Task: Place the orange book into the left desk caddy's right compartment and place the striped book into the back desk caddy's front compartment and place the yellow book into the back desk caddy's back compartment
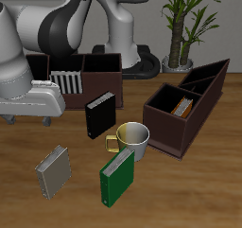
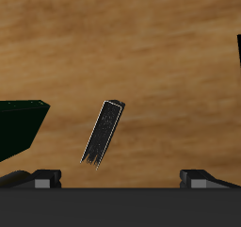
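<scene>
Exterior view: the orange book stands inside the left desk caddy. The striped book stands in the back desk caddy. The yellow book lies on the table, nearer the front edge than that caddy, beside the green book. Wrist view: the yellow book lies below; the gripper stands open, its fingers spread, gripping nothing.

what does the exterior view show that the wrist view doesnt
Only exterior: the striped book in the back desk caddy, the orange book in the left desk caddy, the green book and mug. Both: the gripper, fingers wide apart, empty; the wooden table, and probably the yellow book.
</scene>
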Motion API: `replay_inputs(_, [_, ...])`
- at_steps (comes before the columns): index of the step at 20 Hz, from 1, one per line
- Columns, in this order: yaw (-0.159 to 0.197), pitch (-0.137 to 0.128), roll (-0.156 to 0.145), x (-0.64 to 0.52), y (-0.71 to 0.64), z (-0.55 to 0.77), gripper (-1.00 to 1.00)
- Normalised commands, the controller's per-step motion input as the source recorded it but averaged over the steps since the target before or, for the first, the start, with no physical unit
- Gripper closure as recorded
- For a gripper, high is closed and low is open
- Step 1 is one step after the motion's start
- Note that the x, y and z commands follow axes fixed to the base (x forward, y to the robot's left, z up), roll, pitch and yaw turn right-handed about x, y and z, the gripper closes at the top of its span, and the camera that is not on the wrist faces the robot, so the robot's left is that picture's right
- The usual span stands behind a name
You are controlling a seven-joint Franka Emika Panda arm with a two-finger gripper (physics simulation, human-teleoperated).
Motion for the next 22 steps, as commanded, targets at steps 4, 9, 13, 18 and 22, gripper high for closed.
replay_inputs(4, [-0.058,-0.019,-0.038,0.15,-0.09,-0.32,-1.0])
replay_inputs(9, [-0.027,0.016,-0.006,0.12,0.06,-0.31,-1.0])
replay_inputs(13, [-0.017,-0.003,0.015,0.07,0.28,-0.24,-1.0])
replay_inputs(18, [-0.03,-0.001,-0.03,0.08,0.1,-0.31,-1.0])
replay_inputs(22, [-0.032,-0.072,-0.054,-0.05,-0.05,-0.15,-1.0])
